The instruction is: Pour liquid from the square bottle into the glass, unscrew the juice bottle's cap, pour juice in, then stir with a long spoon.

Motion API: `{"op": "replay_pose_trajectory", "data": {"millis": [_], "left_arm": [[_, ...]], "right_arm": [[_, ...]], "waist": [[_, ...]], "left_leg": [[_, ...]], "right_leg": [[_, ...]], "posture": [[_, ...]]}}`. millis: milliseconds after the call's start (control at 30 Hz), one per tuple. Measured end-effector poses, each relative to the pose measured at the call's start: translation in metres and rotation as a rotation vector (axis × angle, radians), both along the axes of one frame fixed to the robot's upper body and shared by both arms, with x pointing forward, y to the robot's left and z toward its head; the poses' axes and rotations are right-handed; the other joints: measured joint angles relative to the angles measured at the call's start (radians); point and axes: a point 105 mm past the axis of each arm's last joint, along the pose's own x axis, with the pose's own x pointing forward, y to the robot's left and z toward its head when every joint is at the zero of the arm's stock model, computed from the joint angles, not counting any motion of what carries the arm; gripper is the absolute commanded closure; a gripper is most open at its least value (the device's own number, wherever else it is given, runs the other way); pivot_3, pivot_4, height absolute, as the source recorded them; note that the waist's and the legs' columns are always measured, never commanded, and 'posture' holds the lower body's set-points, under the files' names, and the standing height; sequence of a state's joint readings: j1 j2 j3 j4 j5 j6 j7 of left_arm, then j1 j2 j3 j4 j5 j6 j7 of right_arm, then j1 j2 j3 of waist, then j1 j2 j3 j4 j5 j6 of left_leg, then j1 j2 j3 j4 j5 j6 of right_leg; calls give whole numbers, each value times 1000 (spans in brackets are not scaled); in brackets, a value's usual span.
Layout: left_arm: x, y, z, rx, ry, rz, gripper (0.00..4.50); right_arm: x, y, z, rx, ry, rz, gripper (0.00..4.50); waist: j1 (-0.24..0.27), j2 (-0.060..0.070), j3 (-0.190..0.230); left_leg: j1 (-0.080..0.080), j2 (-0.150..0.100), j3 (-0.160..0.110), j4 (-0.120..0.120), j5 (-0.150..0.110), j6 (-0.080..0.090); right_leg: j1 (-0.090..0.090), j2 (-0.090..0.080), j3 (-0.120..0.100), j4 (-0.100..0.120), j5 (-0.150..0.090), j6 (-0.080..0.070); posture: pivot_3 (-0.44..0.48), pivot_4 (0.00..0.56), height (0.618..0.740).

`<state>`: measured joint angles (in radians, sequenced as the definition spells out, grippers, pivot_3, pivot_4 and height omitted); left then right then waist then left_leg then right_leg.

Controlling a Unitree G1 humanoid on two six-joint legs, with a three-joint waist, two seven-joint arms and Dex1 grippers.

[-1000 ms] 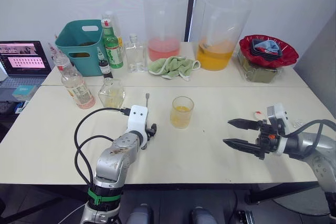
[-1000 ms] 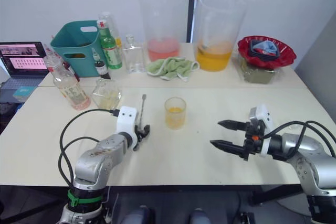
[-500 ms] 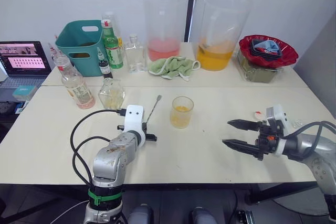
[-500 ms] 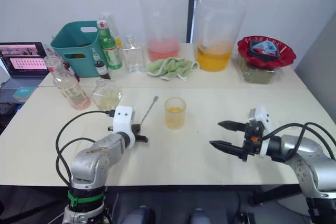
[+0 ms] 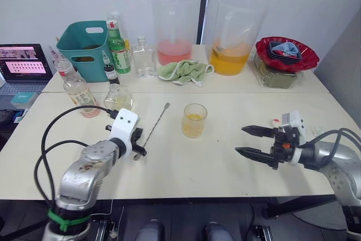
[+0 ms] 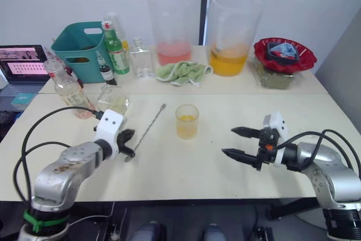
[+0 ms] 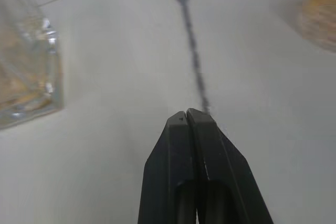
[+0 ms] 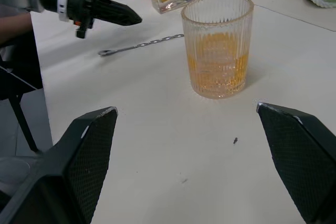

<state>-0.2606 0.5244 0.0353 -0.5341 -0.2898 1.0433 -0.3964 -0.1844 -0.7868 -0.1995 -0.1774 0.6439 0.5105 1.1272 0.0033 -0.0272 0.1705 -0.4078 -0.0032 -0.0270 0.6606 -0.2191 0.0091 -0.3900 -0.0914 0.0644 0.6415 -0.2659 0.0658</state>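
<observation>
Right end effector (image 8: 186, 156) agape toward glass (image 8: 217, 44); long spoon (image 8: 140, 44) lies beside

**Colours and patterns on your tabletop**

You see a cream tabletop (image 5: 225, 162). The glass (image 5: 194, 120) is clear, ribbed with fine vertical lines, and holds orange-yellow liquid. The long spoon (image 5: 152, 128) is silver with a twisted stem. The square bottle (image 5: 118, 97) is clear with pale yellow inside; the juice bottle (image 5: 78, 90) shows pink at its base. At 11 o'clock sits a teal basket (image 5: 84, 49) beside a green bottle (image 5: 119, 49) with a red cap. The bowl (image 5: 286, 55) is red, the cloth (image 5: 186, 71) pale green. Both grippers' fingers (image 7: 194, 177) are black.
</observation>
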Motion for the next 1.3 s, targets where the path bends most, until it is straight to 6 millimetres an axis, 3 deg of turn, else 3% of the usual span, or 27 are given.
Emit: {"op": "replay_pose_trajectory", "data": {"millis": [100,200,467,700,833,1200,1300], "left_arm": [[2,5,6,-28,-11,-17,4479],[9,9,5,-70,-4,20,3704],[27,-5,2,-136,45,65,1053],[29,-8,-22,-14,142,57,1053],[30,-11,-24,-3,155,53,1053],[30,-3,-28,47,161,56,4494],[29,-2,-28,54,156,47,4494]], "right_arm": [[2,4,-5,9,3,-1,0],[3,4,-12,1,15,-7,0],[1,2,-14,2,14,-11,0],[0,0,-17,3,9,-35,0],[2,0,-16,1,2,-48,0],[3,2,-13,-2,-16,-58,0],[2,3,-12,-3,-20,-54,0]], "waist": [[0,0,0],[2,0,0],[5,-1,0],[3,-1,0],[5,-1,0],[6,1,0],[6,1,0]], "left_leg": [[1,0,0,0,0,0],[1,0,0,0,0,0],[0,-1,0,0,0,0],[0,-1,0,0,0,0],[1,-1,0,0,0,0],[2,0,0,0,0,0],[2,0,0,0,0,0]], "right_leg": [[1,0,0,0,0,0],[1,0,0,0,0,0],[0,1,0,1,0,0],[0,1,0,1,0,0],[0,0,0,1,0,0],[1,0,0,1,0,0],[1,0,0,1,0,0]], "posture": [[0,150,740],[0,150,740],[0,150,740],[0,150,740],[0,150,740],[0,150,740],[0,150,740]]}}
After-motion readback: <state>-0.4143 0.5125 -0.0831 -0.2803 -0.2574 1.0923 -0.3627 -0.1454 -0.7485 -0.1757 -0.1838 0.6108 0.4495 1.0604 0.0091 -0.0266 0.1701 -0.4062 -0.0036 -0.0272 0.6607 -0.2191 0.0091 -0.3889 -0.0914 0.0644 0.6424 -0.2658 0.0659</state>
